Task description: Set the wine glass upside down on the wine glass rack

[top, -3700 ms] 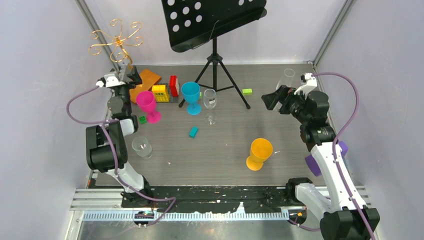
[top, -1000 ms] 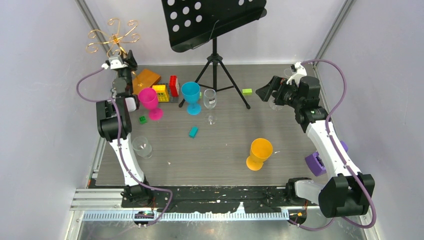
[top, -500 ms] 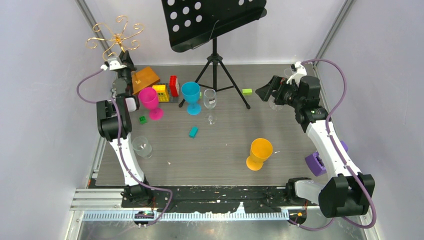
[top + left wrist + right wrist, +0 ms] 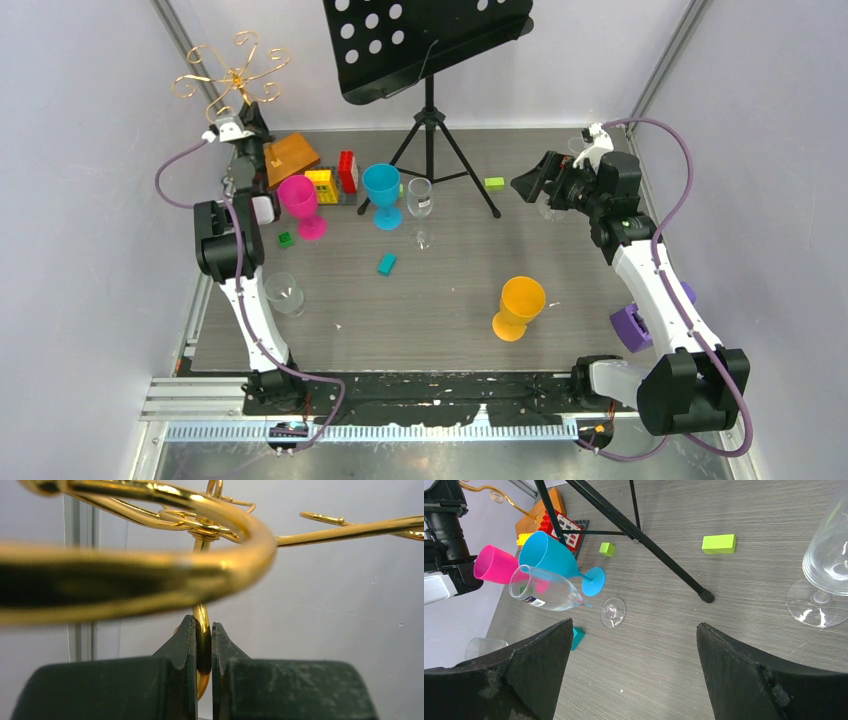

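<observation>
Rack stem (image 4: 202, 627) tight between left jaws (orange base (image 4: 295, 152) seemingly tilted)

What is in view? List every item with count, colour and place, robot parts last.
wine glass rack: one, gold wire on orange base, far-left corner
music stand: one, black, far centre
goblets: three, pink goblet and blue goblet back left, orange goblet front centre
glasses: three, clear, labelled glass beside blue goblet, short glass near left, wine glass far right
toy brick house: one, yellow and red, behind pink goblet
blocks: four, two lime blocks, green block, teal block, scattered
purple object: one, right edge
left gripper: shut on the rack's stem
right gripper: open, empty, by the wine glass
</observation>
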Tool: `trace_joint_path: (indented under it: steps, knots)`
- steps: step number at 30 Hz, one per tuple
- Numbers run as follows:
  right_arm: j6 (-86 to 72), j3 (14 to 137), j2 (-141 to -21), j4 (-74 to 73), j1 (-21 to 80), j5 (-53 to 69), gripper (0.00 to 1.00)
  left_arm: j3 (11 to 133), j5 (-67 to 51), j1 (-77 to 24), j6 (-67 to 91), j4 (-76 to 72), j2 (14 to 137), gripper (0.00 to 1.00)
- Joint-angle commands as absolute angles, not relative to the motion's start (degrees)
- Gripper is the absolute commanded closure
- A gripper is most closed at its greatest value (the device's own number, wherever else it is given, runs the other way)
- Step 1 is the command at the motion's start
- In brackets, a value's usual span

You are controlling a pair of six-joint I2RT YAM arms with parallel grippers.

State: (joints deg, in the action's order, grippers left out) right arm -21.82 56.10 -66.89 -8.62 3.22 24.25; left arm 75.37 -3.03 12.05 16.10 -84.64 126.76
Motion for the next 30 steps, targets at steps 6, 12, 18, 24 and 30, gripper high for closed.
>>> trace_joint_path:
  steps: [6, 12, 18, 24, 30]
  knots:
    - [-22.4, 57.9, -65.6, -5.6, 3.4, 25.4, 0.0, 73.2, -1.0, 12.0, 13.3, -85.3, 121.1, 1.0]
    - [-22.8, 57.8, -65.6, -5.1, 3.4, 26.0, 0.0, 73.7, 0.4, 12.1, 15.6, -85.0, 119.4, 1.0]
    - [-22.7, 57.7, -65.2, -5.1, 3.4, 26.0, 0.0, 73.6, 2.8, 12.2, 18.2, -81.2, 116.7, 1.0]
    - [-22.9, 57.5, -65.0, -5.0, 3.4, 26.2, 0.0, 74.2, 0.5, 13.6, 23.6, -71.3, 113.0, 1.0]
    - [-23.3, 57.5, -65.3, -4.5, 3.4, 26.6, 0.0, 76.7, -7.3, 15.2, 25.3, -59.9, 110.1, 1.0]
